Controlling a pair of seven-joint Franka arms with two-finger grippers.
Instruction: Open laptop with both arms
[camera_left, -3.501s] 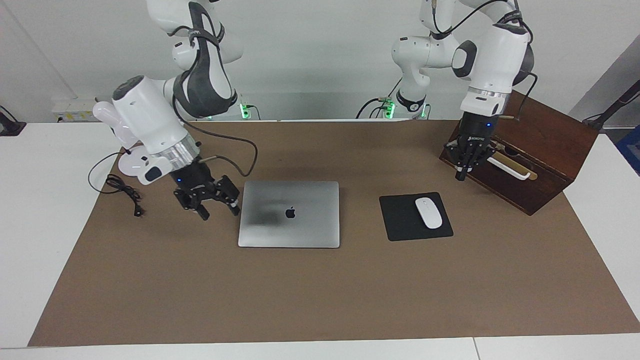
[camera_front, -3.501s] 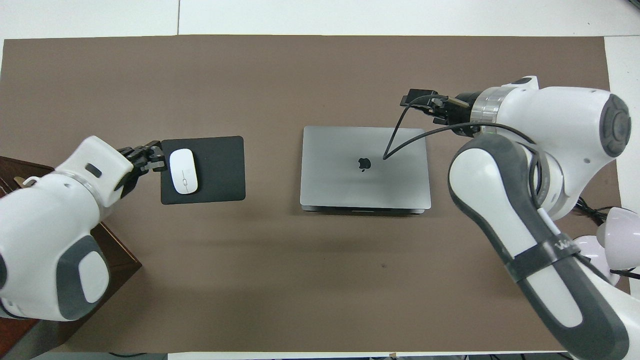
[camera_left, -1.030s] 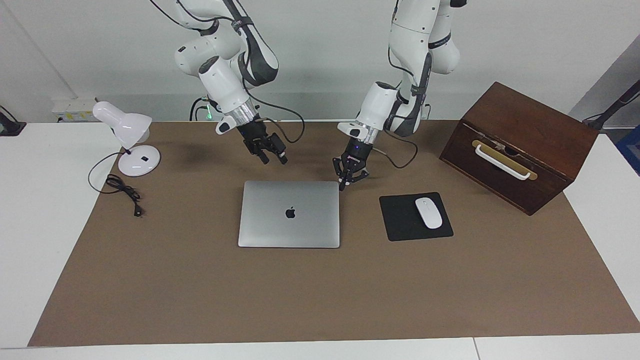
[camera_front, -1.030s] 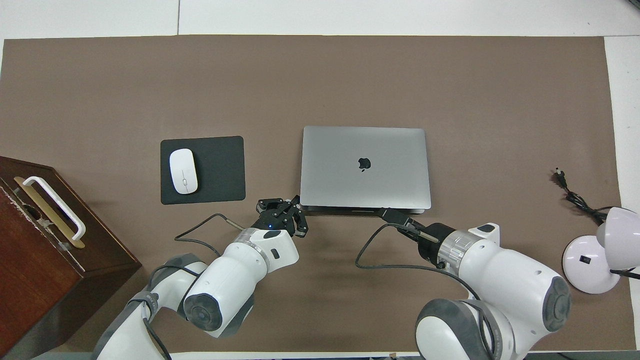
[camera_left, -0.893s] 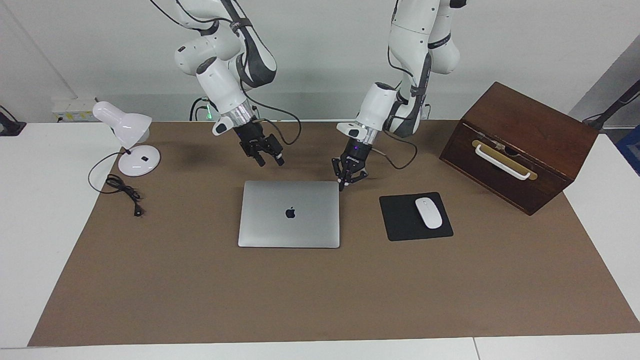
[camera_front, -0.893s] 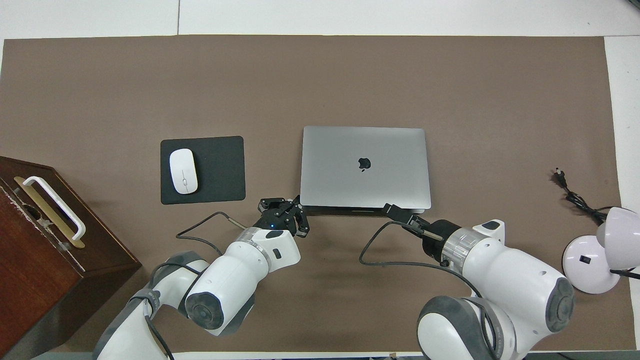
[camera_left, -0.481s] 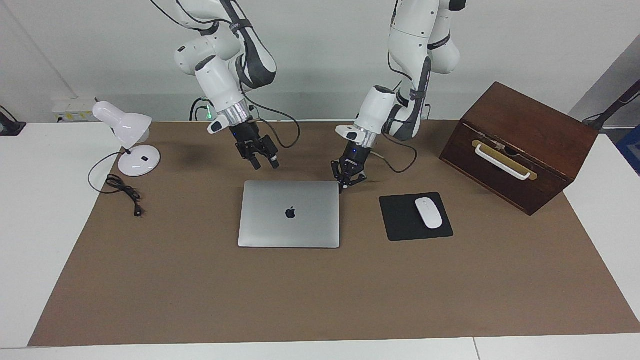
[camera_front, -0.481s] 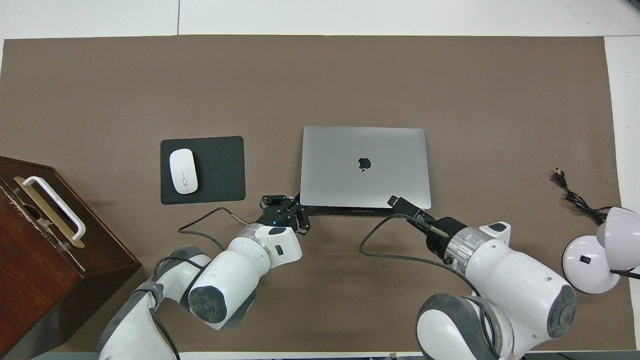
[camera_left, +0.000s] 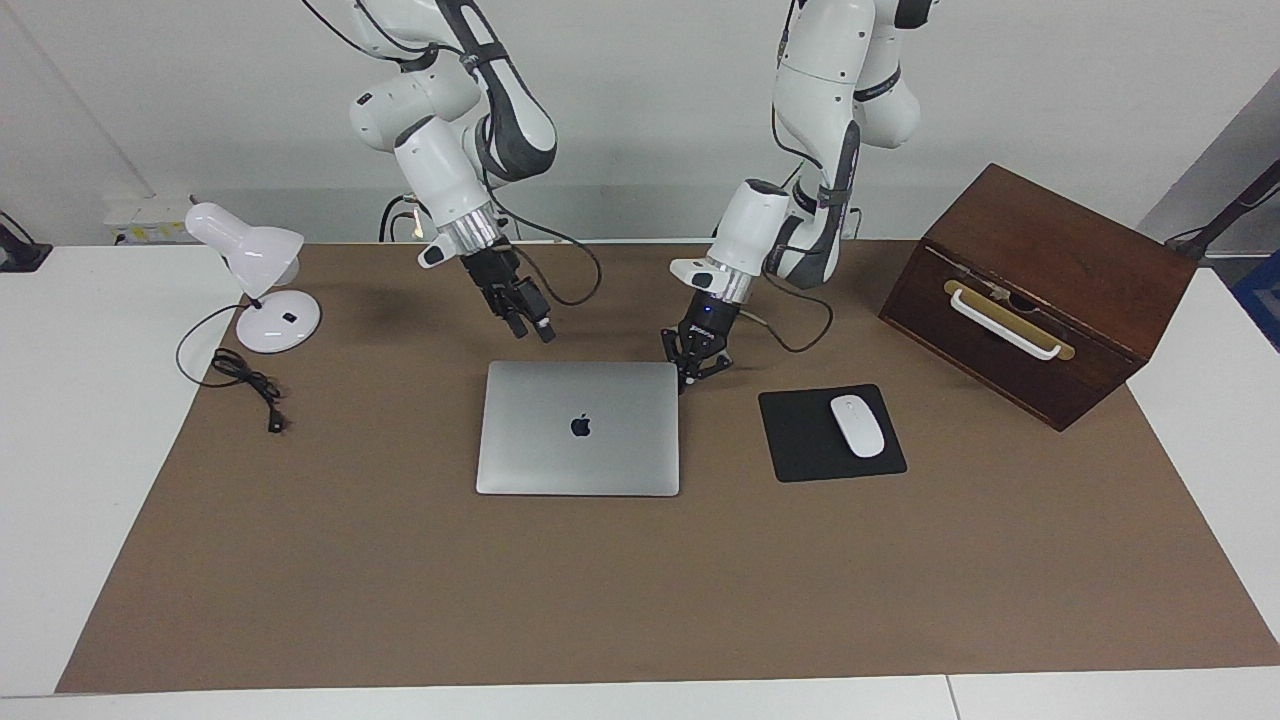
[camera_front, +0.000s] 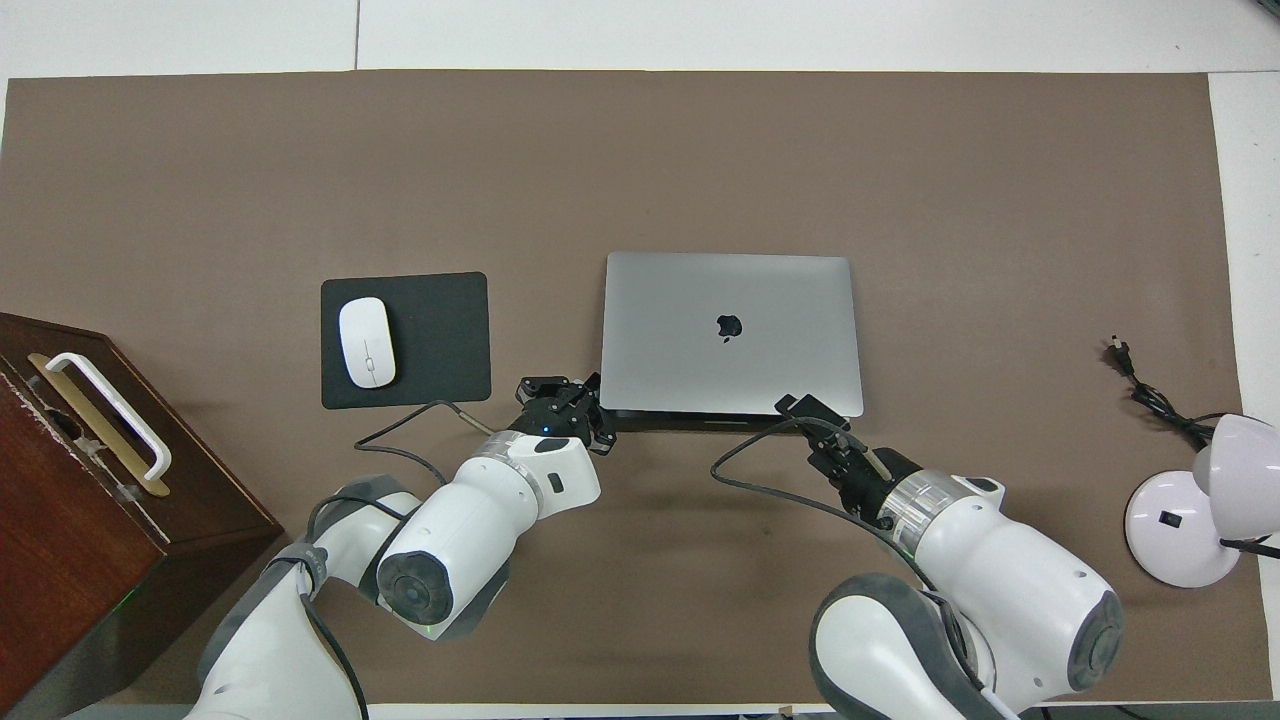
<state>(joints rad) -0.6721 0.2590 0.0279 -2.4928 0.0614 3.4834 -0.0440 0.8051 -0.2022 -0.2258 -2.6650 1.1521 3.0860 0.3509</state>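
Observation:
The silver laptop (camera_left: 580, 428) lies closed and flat on the brown mat, apple logo up; it also shows in the overhead view (camera_front: 730, 330). My left gripper (camera_left: 692, 372) is low at the laptop's corner nearest the robots, toward the left arm's end, and shows in the overhead view (camera_front: 570, 395) at that corner. My right gripper (camera_left: 531, 328) is open and empty, in the air just off the laptop's edge nearest the robots, toward the right arm's end. In the overhead view it (camera_front: 805, 412) overlaps that edge.
A black mouse pad (camera_left: 805, 440) with a white mouse (camera_left: 858, 425) lies beside the laptop toward the left arm's end. A brown wooden box (camera_left: 1040, 290) with a white handle stands past it. A white desk lamp (camera_left: 255, 290) and its black cable (camera_left: 245, 380) are at the right arm's end.
Both arms swung in from the table's ends to the laptop's edge nearest the robots. Over the last second the right gripper turned and sank; the left gripper crept to the laptop's corner.

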